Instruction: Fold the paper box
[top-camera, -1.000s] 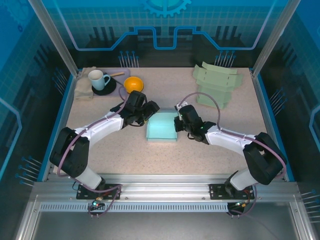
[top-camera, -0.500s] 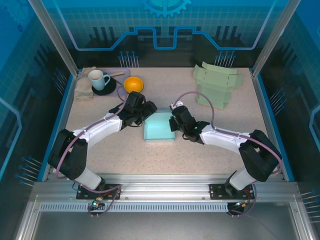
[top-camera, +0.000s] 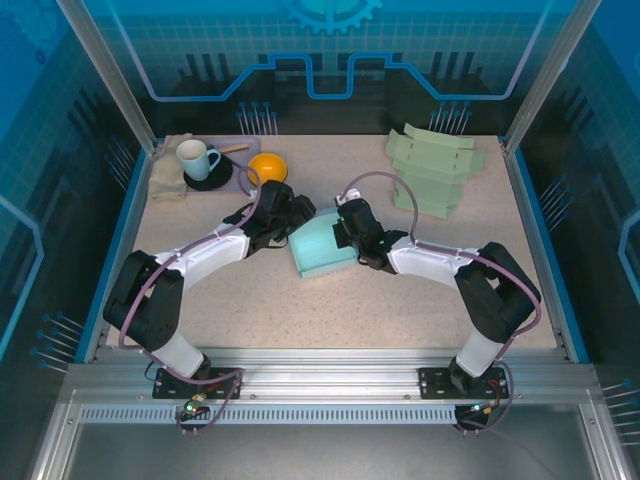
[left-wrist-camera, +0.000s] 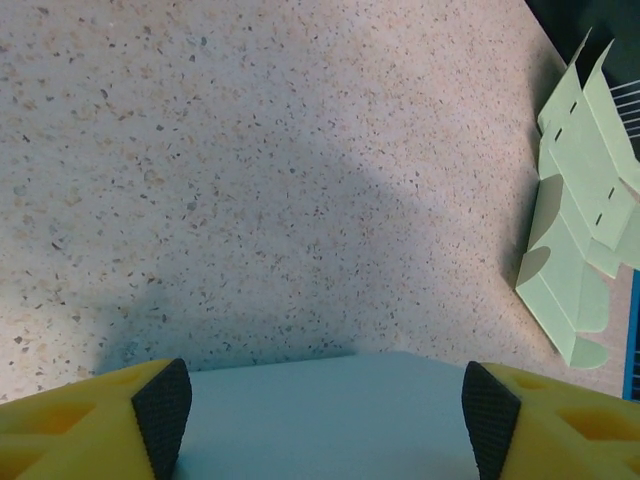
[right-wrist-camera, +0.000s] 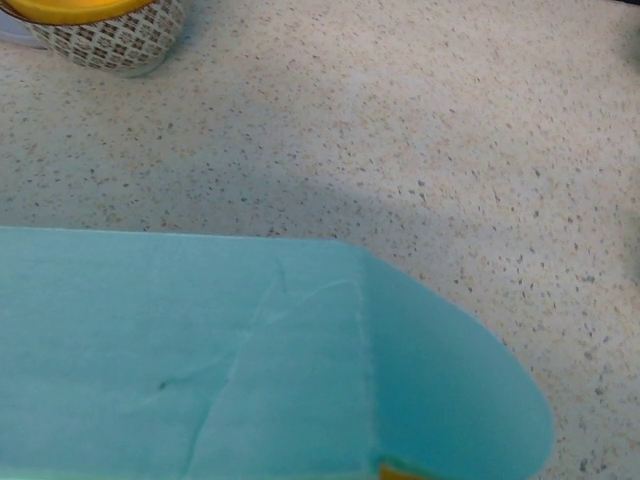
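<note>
The teal paper box (top-camera: 322, 250) sits mid-table, turned at an angle, between both grippers. My left gripper (top-camera: 292, 214) is at its far-left corner, jaws wide open. In the left wrist view the box's flat face (left-wrist-camera: 320, 420) fills the gap between the black pads (left-wrist-camera: 162, 415); I cannot tell whether they touch it. My right gripper (top-camera: 349, 238) is shut and pressed against the box's right side. In the right wrist view the teal paper (right-wrist-camera: 200, 350) with a rounded flap (right-wrist-camera: 460, 400) covers the fingers (right-wrist-camera: 398, 470), leaving a yellow sliver.
A stack of pale green flat box blanks (top-camera: 435, 170) lies at the back right, also seen in the left wrist view (left-wrist-camera: 580, 250). A light blue mug (top-camera: 197, 158), an orange bowl (top-camera: 267, 168) and a cloth (top-camera: 165, 180) sit at the back left.
The right arm has swung left and toward the back, and the box has slid slightly back and rotated with it. The left gripper has shifted slightly back, still open.
</note>
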